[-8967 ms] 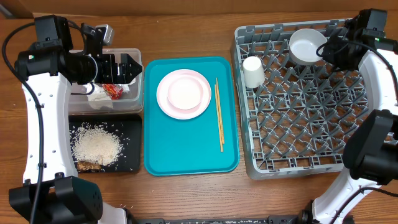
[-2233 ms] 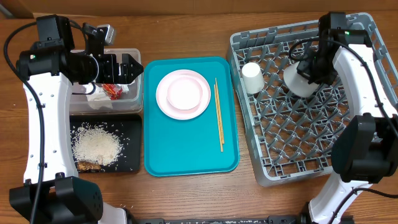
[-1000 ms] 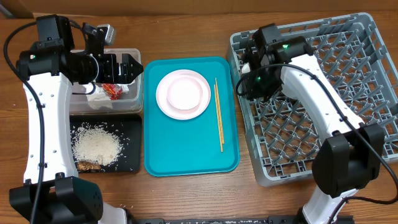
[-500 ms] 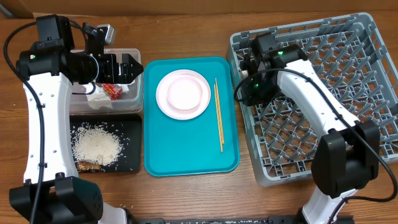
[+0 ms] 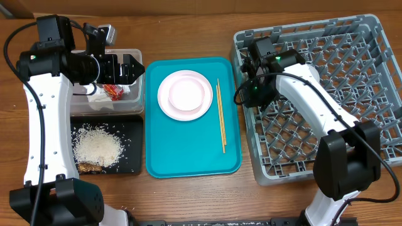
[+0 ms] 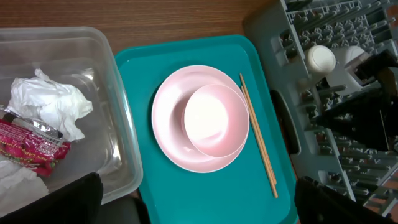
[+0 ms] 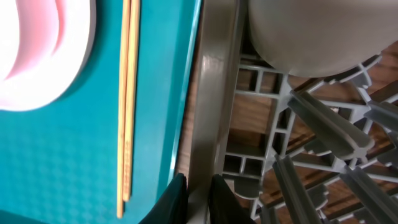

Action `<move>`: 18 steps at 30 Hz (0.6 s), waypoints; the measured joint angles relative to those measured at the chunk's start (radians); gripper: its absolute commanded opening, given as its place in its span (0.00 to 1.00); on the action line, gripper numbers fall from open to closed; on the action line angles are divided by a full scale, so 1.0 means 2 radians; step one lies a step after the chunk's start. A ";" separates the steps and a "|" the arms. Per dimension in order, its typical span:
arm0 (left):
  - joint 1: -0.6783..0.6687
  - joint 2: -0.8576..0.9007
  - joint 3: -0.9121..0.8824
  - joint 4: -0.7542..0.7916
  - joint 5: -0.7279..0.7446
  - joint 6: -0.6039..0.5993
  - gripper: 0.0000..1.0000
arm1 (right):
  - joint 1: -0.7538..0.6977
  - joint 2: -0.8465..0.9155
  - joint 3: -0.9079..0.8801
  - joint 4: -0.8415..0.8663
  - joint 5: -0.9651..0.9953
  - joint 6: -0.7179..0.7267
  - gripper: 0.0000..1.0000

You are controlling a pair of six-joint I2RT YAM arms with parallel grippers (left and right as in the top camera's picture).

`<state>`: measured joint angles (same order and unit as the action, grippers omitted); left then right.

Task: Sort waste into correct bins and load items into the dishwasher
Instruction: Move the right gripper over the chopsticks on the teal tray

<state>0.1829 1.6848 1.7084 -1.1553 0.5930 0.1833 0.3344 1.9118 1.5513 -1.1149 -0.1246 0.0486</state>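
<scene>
Right hand: the right hand (image 7: 199, 202) has its fingers drawn together on the left rim of the dish rack (image 5: 314, 150), one finger on each side of the grey wall. It reads as a clamp on that rim.
Left hand: the left hand (image 5: 134, 69) has its fingers wide apart and holds nothing. It hangs over the clear tub (image 6: 121, 155) at the far left.
Rack, place: on the right of the worktop (image 5: 188, 31). Its left wall is just beside the right edge of the teal tray (image 5: 188, 157), a little skewed to it.
Rack, handling (judgement): stiff moulded plastic, bulky but probably light. From a single edge grip it should slide rather than lift, and it may pivot about the held point. The rim wall is the sensible hold.
Cup: the white cup (image 6: 321, 59) stands among the pegs at the rack's far-left corner, just beyond the right hand. It looks light and easy to tip, so a jerk of the rack could topple it (judgement).
Chopsticks: the chopsticks (image 5: 221, 116) lie side by side along the tray's right side, just left of the right hand. Only the tray lip and the rack wall lie between them and the hand.
Chopsticks, handling (judgement): thin, stiff, light, flat on a smooth surface. A pinch across both near mid-length seems best.
Plate and bowl: the pinkish bowl (image 5: 186, 94) sits in the pink plate (image 5: 163, 100) on the tray's far half, left of the chopsticks. Both look rigid, smooth and likely slippery, with the rim as the only hold (judgement).
Waste: the napkins (image 6: 50, 106) and red wrapper (image 6: 31, 146) are in the tub. The rice (image 5: 97, 147) is on the black tray (image 5: 135, 160), near left.
</scene>
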 measured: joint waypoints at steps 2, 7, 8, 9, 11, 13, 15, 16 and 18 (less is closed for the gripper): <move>0.000 0.000 0.000 0.000 0.000 0.000 1.00 | 0.000 0.000 -0.001 0.010 0.002 0.010 0.10; 0.000 0.000 0.000 0.000 0.000 0.000 1.00 | 0.000 0.000 -0.001 0.019 0.004 0.023 0.10; 0.000 0.000 0.000 0.000 0.000 0.000 1.00 | 0.000 0.000 -0.001 0.022 0.004 0.026 0.10; 0.000 0.000 0.000 0.000 0.000 0.000 1.00 | 0.000 0.000 -0.001 0.024 0.005 0.028 0.10; 0.000 0.000 0.000 0.000 0.000 0.000 1.00 | 0.000 0.000 -0.002 0.029 0.006 0.033 0.10; 0.000 0.000 0.000 0.000 0.000 0.000 1.00 | 0.000 0.000 -0.002 0.033 0.006 0.038 0.10; 0.000 0.000 0.000 0.000 0.000 0.000 1.00 | 0.000 0.000 -0.002 0.037 0.007 0.041 0.11; 0.000 0.000 0.000 0.000 0.000 0.000 1.00 | 0.000 0.000 -0.002 0.038 0.008 0.042 0.11; 0.000 0.000 0.000 0.000 0.000 0.000 1.00 | 0.000 0.000 -0.002 0.038 0.009 0.043 0.11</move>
<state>0.1829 1.6848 1.7084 -1.1549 0.5930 0.1833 0.3344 1.9118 1.5478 -1.0386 -0.1074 0.1349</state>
